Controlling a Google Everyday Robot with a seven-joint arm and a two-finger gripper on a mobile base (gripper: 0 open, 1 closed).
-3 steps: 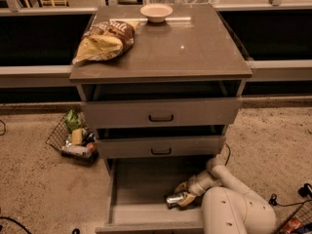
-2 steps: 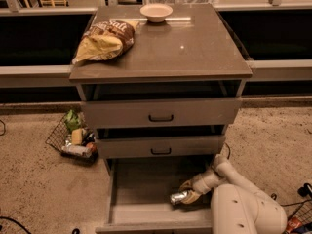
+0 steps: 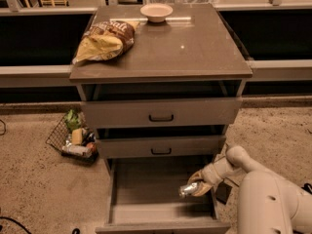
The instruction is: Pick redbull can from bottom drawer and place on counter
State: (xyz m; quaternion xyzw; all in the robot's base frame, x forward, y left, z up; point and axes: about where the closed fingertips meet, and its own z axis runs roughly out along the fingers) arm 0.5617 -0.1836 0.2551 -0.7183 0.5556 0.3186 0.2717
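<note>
The bottom drawer point(image 3: 146, 189) is pulled open at the foot of the cabinet, its grey inside bare. My gripper point(image 3: 195, 186) is over the drawer's right side, shut on the redbull can point(image 3: 187, 189), a small shiny silver can held on its side well above the drawer floor. My white arm point(image 3: 265, 199) comes in from the lower right. The counter point(image 3: 190, 48) is the flat grey-brown top above the three drawers.
A chip bag point(image 3: 105, 40) lies on the counter's left side and a small white bowl point(image 3: 156, 12) stands at its back edge. The two upper drawers point(image 3: 161, 112) stand slightly open. A wire basket point(image 3: 73, 138) with items lies on the floor to the left.
The gripper with the can has risen and shifted a little right inside the bottom drawer. Nothing on the counter has moved.
</note>
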